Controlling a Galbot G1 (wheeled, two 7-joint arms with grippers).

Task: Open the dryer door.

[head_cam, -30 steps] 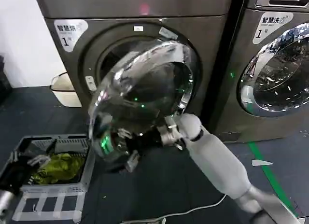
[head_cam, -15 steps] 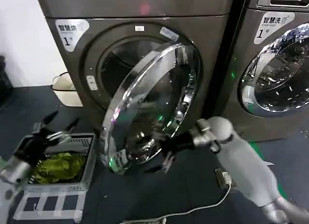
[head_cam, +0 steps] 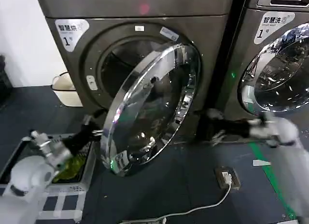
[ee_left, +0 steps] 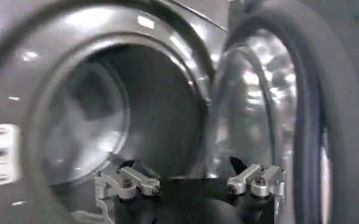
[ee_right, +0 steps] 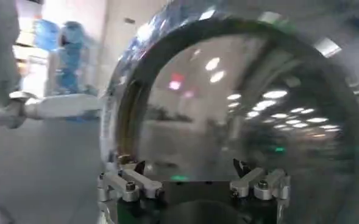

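Left gripper [head_cam: 91, 126]: fingers spread, holding nothing, at 9 o'clock off the door's free edge.
Right gripper [head_cam: 216, 129]: jaws apart, empty, at 3 o'clock by the hinge.
Round chrome-rimmed dark-glass dryer door [head_cam: 149, 108]: we see it half open.
Risk: we judge our left fingers could knock it shut.

Two machines: one [head_cam: 145, 21] at 12 o'clock, one [head_cam: 275, 64] at 2 o'clock. Two round doors: one [head_cam: 154, 108] ajar, one [head_cam: 282, 69] closed. Two grippers [head_cam: 89, 130] [head_cam: 215, 130], one basket [head_cam: 53, 185] at 8 o'clock, one bucket [head_cam: 65, 91].
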